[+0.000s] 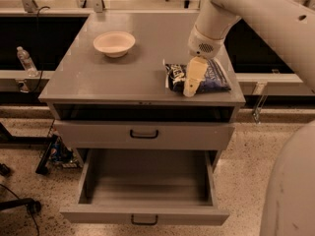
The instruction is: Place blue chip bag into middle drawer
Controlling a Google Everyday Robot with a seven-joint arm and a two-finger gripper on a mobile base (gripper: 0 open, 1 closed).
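The blue chip bag lies flat on the grey cabinet top, near its front right corner. My gripper hangs from the white arm and points down over the bag's left half, at or just above the foil. The middle drawer is pulled out below, and its grey inside shows nothing in it. Its small dark handle faces the camera. The matching drawer front above it is shut.
A cream bowl stands at the back left of the cabinet top. A water bottle stands on a ledge to the left. Cables and a chair base lie on the speckled floor at the left. A white robot part fills the lower right corner.
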